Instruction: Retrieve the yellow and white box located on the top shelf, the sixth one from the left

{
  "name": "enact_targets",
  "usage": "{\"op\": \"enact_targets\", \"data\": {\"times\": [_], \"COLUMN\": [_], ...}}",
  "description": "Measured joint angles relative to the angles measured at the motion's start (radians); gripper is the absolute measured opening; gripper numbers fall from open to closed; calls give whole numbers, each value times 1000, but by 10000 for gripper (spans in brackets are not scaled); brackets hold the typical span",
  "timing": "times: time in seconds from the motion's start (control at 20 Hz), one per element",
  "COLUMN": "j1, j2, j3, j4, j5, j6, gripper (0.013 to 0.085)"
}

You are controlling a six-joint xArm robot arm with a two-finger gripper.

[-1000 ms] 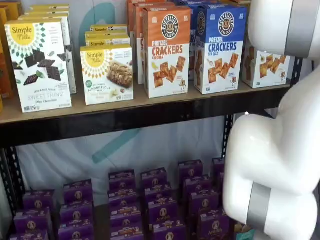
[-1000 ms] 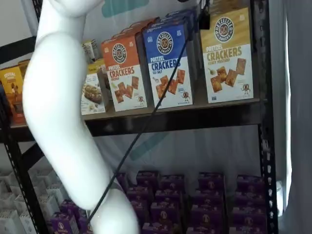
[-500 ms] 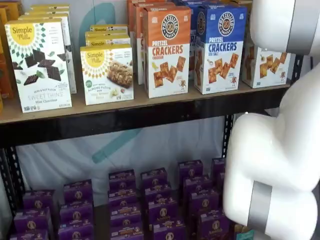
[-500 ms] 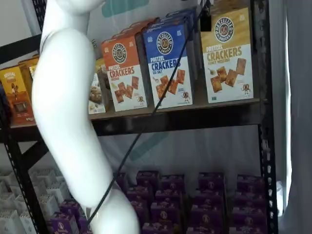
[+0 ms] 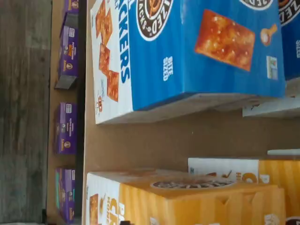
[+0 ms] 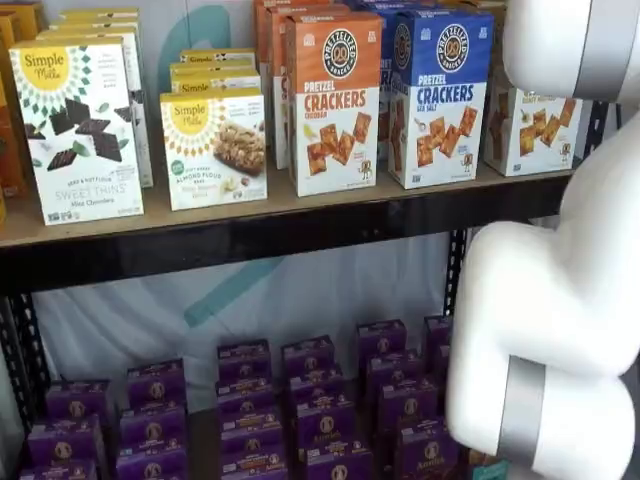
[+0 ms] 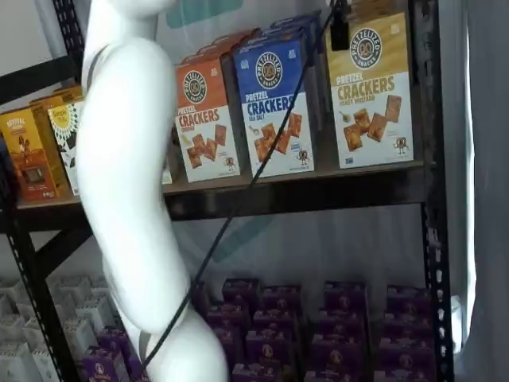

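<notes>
Yellow and white box (image 7: 371,87): upright at the right end of the top shelf (image 7: 302,191), face forward, tight against the black upright (image 7: 421,79); partly hidden behind the white arm (image 6: 570,300) in a shelf view.
Blue box (image 7: 274,107): just beside it, a gap between, likely room for a finger.
Gripper (image 7: 337,24): only a dark finger at the box's upper left corner shows; jaws at their widest, holding nothing.
Purple boxes (image 6: 300,400): lower level.

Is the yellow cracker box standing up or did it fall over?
Standing up. The yellow and white box sits upright on the top shelf.
</notes>
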State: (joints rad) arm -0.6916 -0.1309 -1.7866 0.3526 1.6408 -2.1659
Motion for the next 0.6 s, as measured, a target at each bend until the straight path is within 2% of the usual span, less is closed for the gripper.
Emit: {"op": "enact_targets", "data": {"times": [0.6], "j1": [26], "j2": [53], "j3": [-60], "j4": [-74], "j5": [26], "j6": [4], "gripper": [850]}}
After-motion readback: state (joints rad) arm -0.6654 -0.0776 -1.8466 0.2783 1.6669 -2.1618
